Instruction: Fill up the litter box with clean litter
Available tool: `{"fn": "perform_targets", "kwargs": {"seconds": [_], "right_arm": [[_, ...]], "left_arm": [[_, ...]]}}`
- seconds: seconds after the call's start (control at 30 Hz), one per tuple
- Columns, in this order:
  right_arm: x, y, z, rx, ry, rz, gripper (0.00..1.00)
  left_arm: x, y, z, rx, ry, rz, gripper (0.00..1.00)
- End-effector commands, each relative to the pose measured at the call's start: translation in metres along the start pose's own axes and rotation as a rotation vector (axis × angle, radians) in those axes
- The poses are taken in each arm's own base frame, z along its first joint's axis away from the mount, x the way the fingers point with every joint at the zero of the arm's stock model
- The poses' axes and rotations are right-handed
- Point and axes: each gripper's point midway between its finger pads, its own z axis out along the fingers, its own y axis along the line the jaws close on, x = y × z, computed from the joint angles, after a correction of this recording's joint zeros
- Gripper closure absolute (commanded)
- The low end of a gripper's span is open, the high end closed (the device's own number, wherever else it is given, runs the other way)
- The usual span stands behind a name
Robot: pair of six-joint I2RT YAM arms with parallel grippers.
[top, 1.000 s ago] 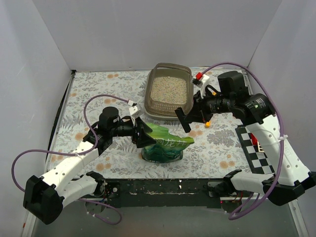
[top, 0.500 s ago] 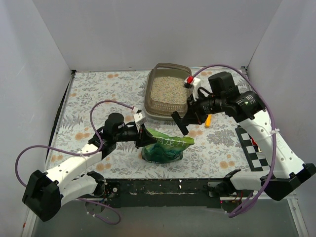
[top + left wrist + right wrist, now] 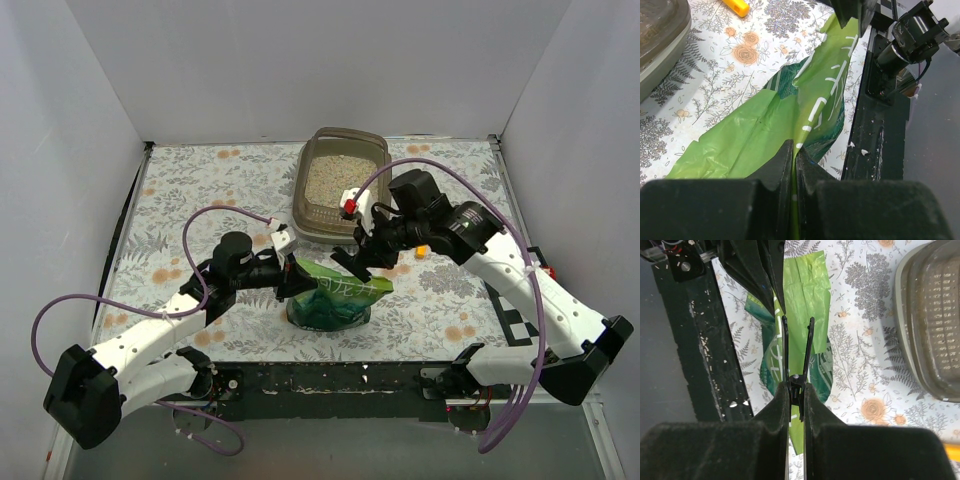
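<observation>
Far of centre on the flowered table cover (image 3: pixel 200 190) sits the litter box (image 3: pixel 340 185), upright, its floor covered by a shallow bed of pale clean litter (image 3: pixel 336 178). Near of it and apart from it stands a green bag (image 3: pixel 335 295), its top edge drawn out flat. The left gripper (image 3: pixel 293 278) is clenched on the bag's left top corner; the left wrist view confirms its fingers (image 3: pixel 775 170) pressed together on green film. The right gripper (image 3: pixel 350 262) hangs over the bag's right top edge. The right wrist view shows what it grasps: a black clip (image 3: pixel 797 350), prongs spread above the bag's lip; contact between clip and bag cannot be told. A yellow scoop (image 3: pixel 422 250) lies near-right of the box. White walls (image 3: pixel 300 60) enclose three sides.
</observation>
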Motion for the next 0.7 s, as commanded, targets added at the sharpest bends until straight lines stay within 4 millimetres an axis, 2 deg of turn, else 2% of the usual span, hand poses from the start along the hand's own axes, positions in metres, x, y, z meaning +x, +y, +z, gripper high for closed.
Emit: {"fn": "perform_targets", "kwargs": {"seconds": [0.0, 0.33, 0.37, 0.67], "right_arm": [[-0.014, -0.006, -0.002, 0.034, -0.063, -0.161, 0.99], [0.001, 0.004, 0.01, -0.023, -0.025, -0.152, 0.99], [0.003, 0.005, 0.011, -0.028, -0.021, -0.15, 0.99], [0.014, 0.011, 0.016, -0.046, 0.015, -0.14, 0.99]], "left_arm": [[0.016, 0.001, -0.002, -0.02, 0.047, -0.023, 1.0], [0.012, 0.008, 0.0, -0.057, 0.046, -0.022, 1.0], [0.018, 0.01, -0.001, -0.065, 0.07, -0.043, 1.0], [0.019, 0.011, -0.001, -0.078, 0.073, -0.043, 1.0]]}}
